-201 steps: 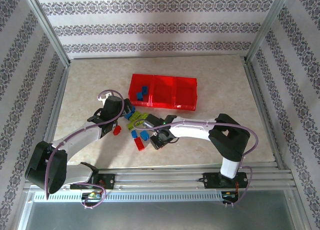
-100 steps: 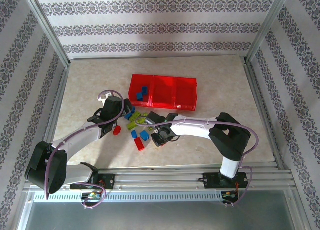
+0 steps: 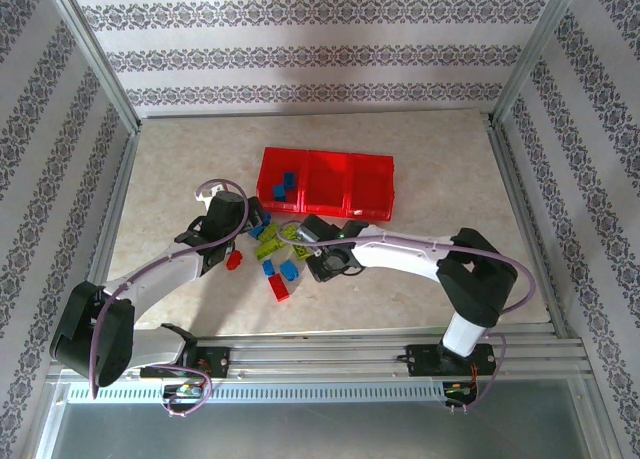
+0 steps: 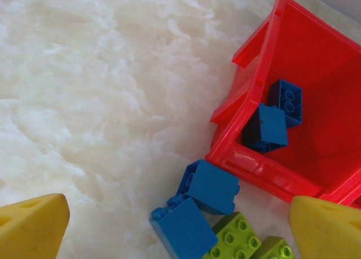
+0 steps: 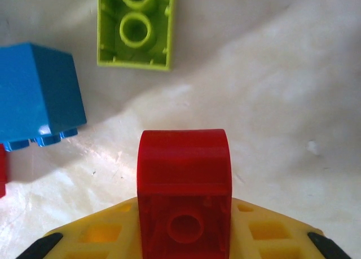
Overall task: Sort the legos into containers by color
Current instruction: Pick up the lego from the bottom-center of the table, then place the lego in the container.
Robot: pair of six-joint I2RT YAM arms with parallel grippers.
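Right jaws are clamped on a red brick point(image 5: 184, 191), yellow fingers point(image 5: 101, 236) pressed in on both sides of it. Its long axis runs straight out ahead of me, rounded end pointing away, and the face toward my wrist camera has a round hole in it. From above, that puts it just short of the near wall of the red tray point(image 3: 325, 184), over the loose pile on the bench point(image 3: 450, 179). Right in front of it lies a lime brick point(image 5: 135, 27), flipped hollow side up with its long axis also pointing away, and a blue brick point(image 5: 39, 92) sits off to the left on its side, studs facing back at me. Left jaws are spread wide with nothing in them, yellow fingertips point(image 4: 31, 225) apart over the bench just outside the tray's near left corner. Two blue bricks point(image 4: 276, 115) lie in that end compartment, two more blue ones point(image 4: 208, 185) are jammed against the outside wall, and lime bricks point(image 4: 237, 245) crowd in beside them.
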